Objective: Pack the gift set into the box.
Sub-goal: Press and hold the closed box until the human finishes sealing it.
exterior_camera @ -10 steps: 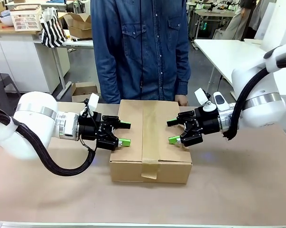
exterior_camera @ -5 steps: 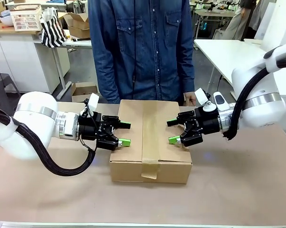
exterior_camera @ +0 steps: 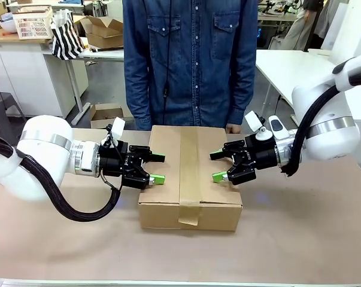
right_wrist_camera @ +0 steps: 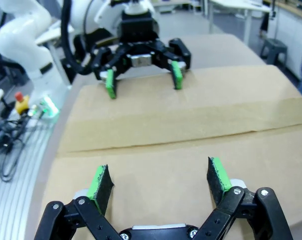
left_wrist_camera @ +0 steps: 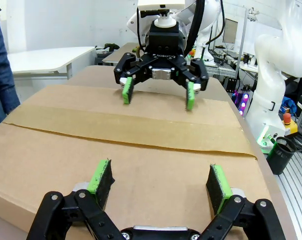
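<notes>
The box [exterior_camera: 189, 173] sits closed in the middle of the table, its top flaps sealed by a strip of brown tape [exterior_camera: 190, 161]. At the box's left edge my left gripper [exterior_camera: 158, 168] is open, its green pads just over the top. My right gripper [exterior_camera: 217, 165] is open the same way at the right edge. In the left wrist view my left gripper [left_wrist_camera: 161, 177] spreads over the cardboard [left_wrist_camera: 65, 145] and faces my right gripper [left_wrist_camera: 157, 95]. My right gripper [right_wrist_camera: 161, 180] faces my left gripper [right_wrist_camera: 143, 77] across the lid [right_wrist_camera: 191, 115] in the right wrist view. The gift set is hidden.
A person in a denim shirt [exterior_camera: 189, 60] stands at the table's far side, one hand [exterior_camera: 231, 127] by the box's far right corner. Behind are a white lattice crate [exterior_camera: 33, 23], a striped bag [exterior_camera: 66, 36], a smaller open carton [exterior_camera: 102, 30] and a white table [exterior_camera: 288, 66].
The person has shifted a little to the right behind the box. Both grippers and the box have stayed where they were.
</notes>
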Controlling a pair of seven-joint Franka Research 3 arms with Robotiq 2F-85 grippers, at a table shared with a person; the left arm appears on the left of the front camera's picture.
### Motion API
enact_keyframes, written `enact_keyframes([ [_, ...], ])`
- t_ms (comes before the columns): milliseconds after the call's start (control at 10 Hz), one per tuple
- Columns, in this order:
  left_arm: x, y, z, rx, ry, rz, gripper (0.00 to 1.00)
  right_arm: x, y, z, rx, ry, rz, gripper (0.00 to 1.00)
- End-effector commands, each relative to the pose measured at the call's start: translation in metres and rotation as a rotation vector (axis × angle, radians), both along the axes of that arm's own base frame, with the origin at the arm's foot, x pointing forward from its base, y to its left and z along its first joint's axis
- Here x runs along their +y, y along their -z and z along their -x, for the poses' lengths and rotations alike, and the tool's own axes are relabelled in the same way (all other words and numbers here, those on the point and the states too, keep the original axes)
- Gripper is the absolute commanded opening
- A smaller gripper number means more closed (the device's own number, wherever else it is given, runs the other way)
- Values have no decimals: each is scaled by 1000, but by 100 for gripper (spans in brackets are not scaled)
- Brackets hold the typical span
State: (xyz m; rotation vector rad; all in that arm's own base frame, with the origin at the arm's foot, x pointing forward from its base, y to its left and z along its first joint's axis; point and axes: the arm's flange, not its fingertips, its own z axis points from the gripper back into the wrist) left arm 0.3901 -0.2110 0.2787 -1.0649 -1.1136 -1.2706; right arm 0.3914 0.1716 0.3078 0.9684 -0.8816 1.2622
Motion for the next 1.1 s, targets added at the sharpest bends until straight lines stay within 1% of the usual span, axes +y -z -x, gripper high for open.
enact_keyframes([
  [0, -5, -28, 11, 151, -10, 29, 100, 12, -46, 20, 268, 2, -26, 100],
  [100, -4, -55, 27, 258, 19, 15, 100, 10, -73, 41, 401, 78, 11, 100],
  [200, 3, -82, 44, 333, 48, 18, 100, -2, -97, 69, 476, 163, 50, 100],
  [300, 17, -97, 58, 432, 53, 46, 100, -25, -112, 94, 503, 272, 34, 100],
  [400, 36, -109, 69, 561, 58, 95, 100, -54, -116, 118, 605, 374, 36, 100],
  [500, 55, -119, 83, 650, 85, 76, 100, -84, -116, 140, 703, 457, 60, 100],
  [600, 87, -130, 97, 724, 94, 88, 100, -120, -116, 161, 752, 539, 9, 100],
  [700, 118, -130, 105, 812, 90, 119, 100, -150, -112, 176, 771, 603, -55, 100],
  [800, 140, -126, 116, 850, 115, 150, 100, -174, -103, 185, 785, 592, -94, 100],
  [900, 158, -120, 123, 874, 124, 166, 100, -192, -90, 187, 802, 538, -145, 100],
  [1000, 173, -111, 125, 888, 91, 173, 100, -205, -76, 186, 779, 434, -216, 100],
])
